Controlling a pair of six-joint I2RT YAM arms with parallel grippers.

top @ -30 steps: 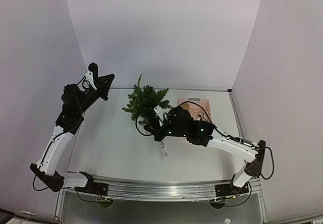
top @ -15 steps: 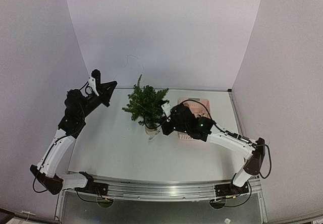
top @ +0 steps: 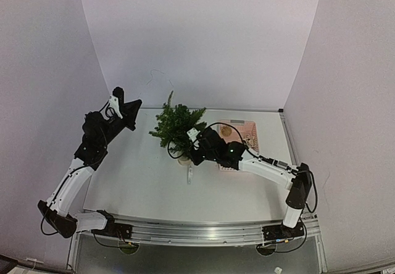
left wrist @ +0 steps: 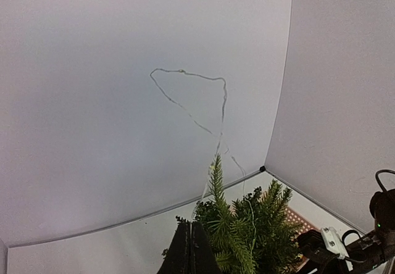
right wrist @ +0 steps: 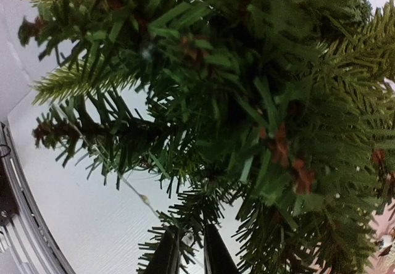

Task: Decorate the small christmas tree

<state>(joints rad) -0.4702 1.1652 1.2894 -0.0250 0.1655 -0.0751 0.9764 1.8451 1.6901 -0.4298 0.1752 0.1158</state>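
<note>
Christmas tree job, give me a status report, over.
Left gripper shut, held high. Right gripper slightly open, nosed into small christmas tree lower branches. Tree upright, thin wire looping above it. Nothing seen blocking.

The left arm (top: 73, 178) rises from its base with the elbow bent. At its end the left gripper (left wrist: 190, 249) is held high, fingers pressed together, the wrist just behind them. The right arm (top: 271, 168) stretches low behind the right gripper (right wrist: 191, 249), whose fingers stand a narrow slit apart.
</note>
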